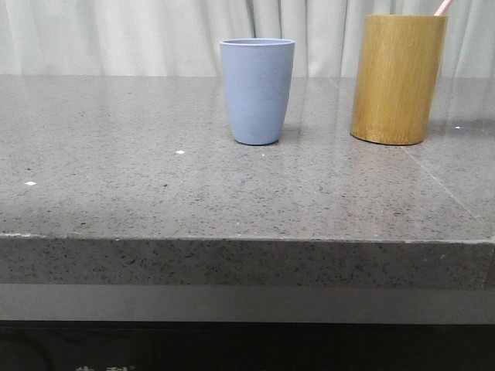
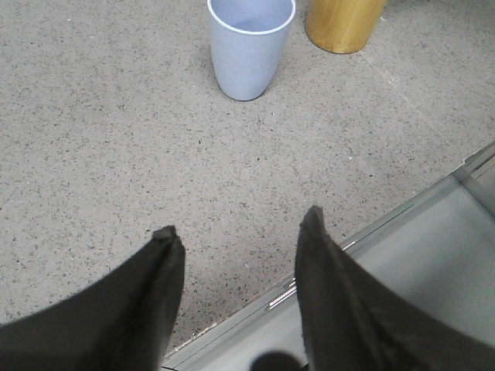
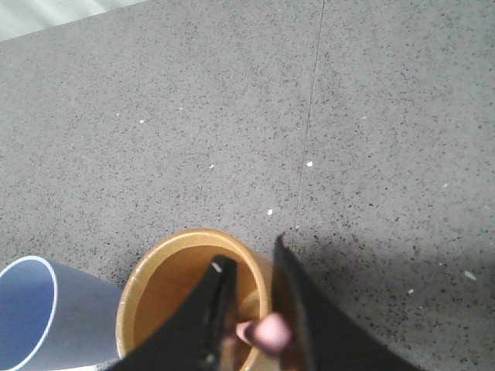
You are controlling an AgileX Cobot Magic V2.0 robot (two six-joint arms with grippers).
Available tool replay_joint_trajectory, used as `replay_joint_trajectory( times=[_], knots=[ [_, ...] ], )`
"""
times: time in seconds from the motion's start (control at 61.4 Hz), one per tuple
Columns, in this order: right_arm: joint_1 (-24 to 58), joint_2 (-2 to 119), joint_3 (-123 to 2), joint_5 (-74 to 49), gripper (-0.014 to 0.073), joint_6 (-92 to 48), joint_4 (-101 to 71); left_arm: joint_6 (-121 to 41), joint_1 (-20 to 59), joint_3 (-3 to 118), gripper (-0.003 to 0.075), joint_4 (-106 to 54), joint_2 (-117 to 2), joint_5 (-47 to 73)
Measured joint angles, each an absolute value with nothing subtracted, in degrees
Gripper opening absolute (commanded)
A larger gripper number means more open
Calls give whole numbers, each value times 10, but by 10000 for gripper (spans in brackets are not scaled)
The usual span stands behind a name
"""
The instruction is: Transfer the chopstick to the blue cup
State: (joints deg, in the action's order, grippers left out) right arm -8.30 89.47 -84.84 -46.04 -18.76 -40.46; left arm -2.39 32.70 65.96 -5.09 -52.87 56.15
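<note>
The blue cup point(image 1: 257, 91) stands upright and empty at mid-table; I also see it in the left wrist view point(image 2: 249, 50) and the right wrist view point(image 3: 31, 313). To its right stands a taller bamboo cup point(image 1: 396, 77) point(image 3: 166, 286) with the pink chopstick point(image 1: 443, 7) leaning out over its far right rim. My right gripper point(image 3: 250, 251) hangs over that bamboo cup, its narrow-set fingers closed on the chopstick's top end point(image 3: 267, 332). My left gripper point(image 2: 238, 224) is open and holds nothing, low over the table's front edge, well short of the blue cup.
The grey speckled table point(image 1: 155, 185) has bare room to the left of and in front of both cups. Its front edge with a metal rail point(image 2: 371, 232) runs under my left fingers. A curtain point(image 1: 116, 35) hangs behind. The bamboo cup point(image 2: 340, 23) stands close beside the blue cup.
</note>
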Motion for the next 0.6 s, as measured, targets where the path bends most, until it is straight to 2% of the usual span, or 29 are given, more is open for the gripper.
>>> replay_joint_trajectory(
  times=[0.293,0.456,0.603],
  knots=[
    [-83,895,-851,-460,-60,-199,-411,-24,327,660,333,-51,-529,561],
    [-83,893,-878,-468,-59,-221,-410,-24,327,660,333,-51,-529,561],
    [-83,876,-957,-509,-59,-230,-389,-24,327,660,333,-51,-529,561]
  ],
)
